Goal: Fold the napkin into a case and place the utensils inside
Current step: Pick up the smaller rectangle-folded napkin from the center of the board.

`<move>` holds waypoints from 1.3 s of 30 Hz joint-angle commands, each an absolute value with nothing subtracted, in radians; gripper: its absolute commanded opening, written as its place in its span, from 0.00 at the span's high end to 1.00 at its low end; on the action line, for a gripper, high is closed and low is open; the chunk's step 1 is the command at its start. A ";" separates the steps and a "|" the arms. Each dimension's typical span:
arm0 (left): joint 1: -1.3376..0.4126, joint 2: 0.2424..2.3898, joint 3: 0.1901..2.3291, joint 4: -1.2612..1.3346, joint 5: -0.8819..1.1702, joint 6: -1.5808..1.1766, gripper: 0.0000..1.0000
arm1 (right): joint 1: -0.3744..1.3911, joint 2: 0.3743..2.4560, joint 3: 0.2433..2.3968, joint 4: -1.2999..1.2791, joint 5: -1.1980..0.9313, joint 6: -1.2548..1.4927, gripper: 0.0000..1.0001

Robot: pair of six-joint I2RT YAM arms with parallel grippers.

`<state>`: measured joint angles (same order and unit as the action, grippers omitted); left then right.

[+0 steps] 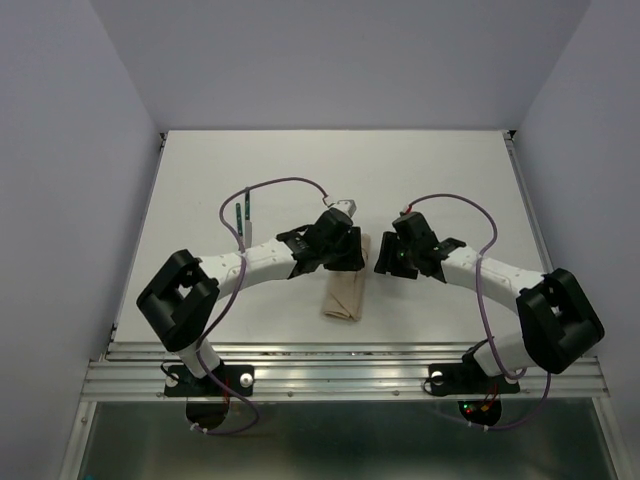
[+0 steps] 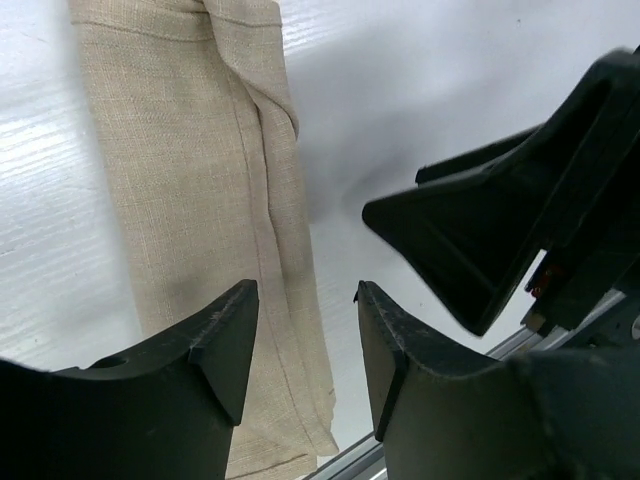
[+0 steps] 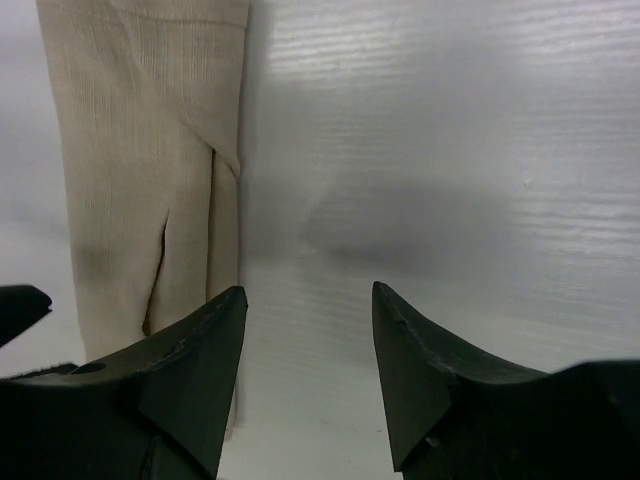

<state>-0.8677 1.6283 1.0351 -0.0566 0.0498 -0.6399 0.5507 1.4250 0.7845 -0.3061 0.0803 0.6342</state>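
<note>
- White table (image 1: 450,180), matt, with fine parallel grain lines that show in the wrist views. Pale grey-lilac walls (image 1: 60,150) close it in on three sides, and a ribbed aluminium rail (image 1: 350,372) runs along the near edge.
- Utensils (image 1: 240,212): a thin dark green sliver lying flat on the table, well apart from the left jaws on their outer side. It is too small to tell the count or any metal ends.
- Left gripper (image 1: 350,258) (image 2: 305,325): matt black plastic with wedge-shaped fingers. The jaws are spread with nothing pinched. Cloth lies below the left finger and reaches into the gap. Contact cannot be told.
- Napkin (image 1: 345,298) (image 2: 190,200) (image 3: 140,150): beige-tan cloth with a coarse visible weave, folded into a narrow flat oblong. Long layered folds and a stitched hem run along its length. It lies on the table between the two sets of jaws, its far end under the left ones.
- Right gripper (image 1: 388,262) (image 3: 308,335): the same black wedge fingers. The jaws are spread over bare table and grip nothing. The napkin's long edge lies just beside the left finger, outside the gap.
</note>
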 commanded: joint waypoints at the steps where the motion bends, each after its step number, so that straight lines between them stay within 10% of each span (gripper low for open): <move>1: -0.887 1.629 1.086 -0.112 -0.057 -0.647 0.44 | 0.549 1.355 0.735 -0.219 -0.041 0.687 0.38; 14: -1.009 1.822 1.333 -0.333 -0.284 -0.652 0.30 | 0.362 1.289 0.706 -0.262 -0.034 0.669 0.30; 39: -1.124 2.032 1.549 -0.525 -0.448 -0.707 0.37 | 0.299 1.256 0.706 -0.288 -0.061 0.626 0.25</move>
